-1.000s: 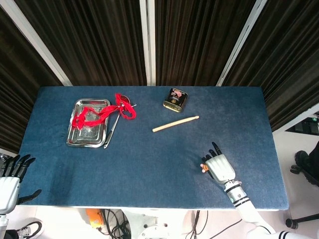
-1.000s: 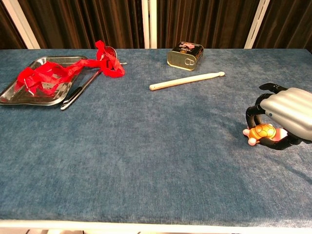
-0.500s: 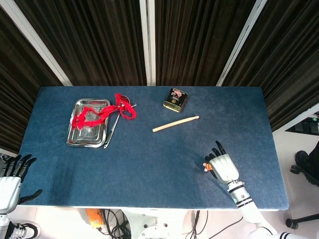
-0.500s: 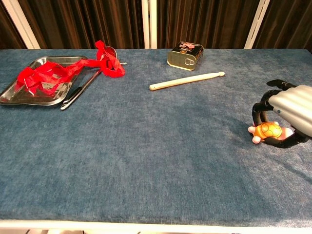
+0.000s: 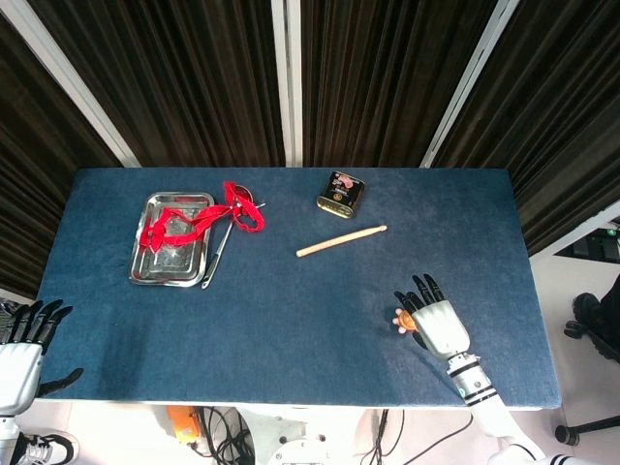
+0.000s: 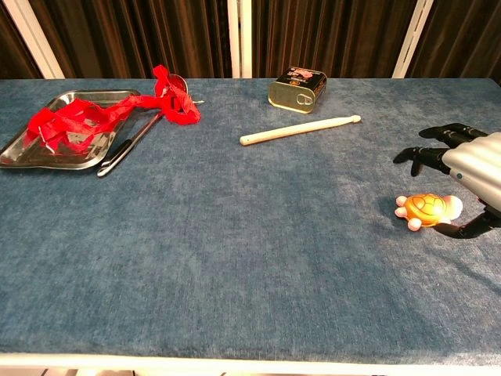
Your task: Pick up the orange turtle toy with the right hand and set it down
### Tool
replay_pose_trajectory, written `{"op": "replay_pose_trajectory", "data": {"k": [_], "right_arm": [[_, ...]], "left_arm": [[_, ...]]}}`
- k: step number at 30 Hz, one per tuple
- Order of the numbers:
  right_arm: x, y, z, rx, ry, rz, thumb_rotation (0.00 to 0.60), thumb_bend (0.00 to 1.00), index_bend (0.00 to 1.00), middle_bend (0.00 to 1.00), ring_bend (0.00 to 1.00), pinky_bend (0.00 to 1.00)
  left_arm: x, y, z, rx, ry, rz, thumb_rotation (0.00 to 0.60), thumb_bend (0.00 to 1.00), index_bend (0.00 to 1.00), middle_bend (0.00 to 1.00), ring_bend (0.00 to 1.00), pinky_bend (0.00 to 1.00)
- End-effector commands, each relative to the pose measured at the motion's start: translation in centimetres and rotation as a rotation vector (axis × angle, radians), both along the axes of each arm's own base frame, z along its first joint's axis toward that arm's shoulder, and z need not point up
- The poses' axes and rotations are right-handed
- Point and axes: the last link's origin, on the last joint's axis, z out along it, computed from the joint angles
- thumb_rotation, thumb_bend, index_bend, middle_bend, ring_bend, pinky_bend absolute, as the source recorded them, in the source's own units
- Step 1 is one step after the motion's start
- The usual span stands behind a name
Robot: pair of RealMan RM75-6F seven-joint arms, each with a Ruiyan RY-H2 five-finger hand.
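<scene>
The orange turtle toy [image 6: 423, 209] [image 5: 404, 321] lies on the blue table near the front right. My right hand [image 6: 470, 164] [image 5: 437, 325] hovers just to the right of it and slightly above. Its fingers [image 6: 429, 151] are spread and lifted off the shell, and the thumb lies low beside the toy's right end. Nothing is gripped in it. My left hand [image 5: 21, 351] shows only in the head view, off the table's front left corner, with its fingers apart and empty.
A wooden stick [image 5: 341, 240] [image 6: 300, 130] lies mid-table, with a small tin can [image 5: 340, 192] [image 6: 297, 87] behind it. At the far left a metal tray [image 5: 161, 263] [image 6: 72, 146] holds a red ribbon [image 5: 201, 219] [image 6: 117, 107]; a dark slim tool [image 5: 218, 254] lies beside it.
My right hand's fingers have uncurled and lifted off the turtle, which now sits free on the table. The hand has drawn slightly right. The left hand has not moved.
</scene>
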Motion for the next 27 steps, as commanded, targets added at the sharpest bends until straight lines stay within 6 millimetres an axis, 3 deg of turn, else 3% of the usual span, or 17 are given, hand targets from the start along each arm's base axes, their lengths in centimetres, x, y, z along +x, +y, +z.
{"op": "replay_pose_trajectory", "data": {"k": [1,3,9,19,22,27], "right_arm": [[0.0,-0.1,-0.1,-0.009,0.005,0.002,0.600,0.24,0.51,0.51,0.13,0.00],[-0.1,-0.1,-0.4,-0.007,0.023,0.001,0.600,0.29,0.66,0.66,0.22,0.00],[-0.2,0.0,-1.3,-0.002,0.066,0.008,0.600,0.39,0.97,0.88,0.37,0.00],[0.0,0.0,-1.0,-0.035,0.028,0.024,0.600,0.41,1.00,0.93,0.39,0.00],[-0.2,0.1,-0.9,-0.017,0.008,0.019,0.600,0.34,0.92,0.90,0.39,0.00],[-0.4,0.2,-0.2,0.001,-0.044,-0.005,0.600,0.17,0.45,0.63,0.26,0.00]], "left_arm": [[0.0,0.0,0.0,-0.001,0.000,0.000,0.600,0.08,0.15,0.09,0.00,0.00],[0.0,0.0,0.0,-0.002,0.001,0.000,0.600,0.08,0.15,0.09,0.00,0.00],[-0.1,0.0,0.0,-0.003,-0.002,0.005,0.600,0.08,0.15,0.09,0.00,0.00],[-0.2,0.0,0.0,-0.004,-0.003,0.006,0.600,0.08,0.15,0.09,0.00,0.00],[-0.2,0.0,0.0,-0.002,-0.004,0.005,0.600,0.08,0.15,0.09,0.00,0.00],[-0.1,0.0,0.0,-0.003,-0.002,0.004,0.600,0.08,0.15,0.09,0.00,0.00]]}}
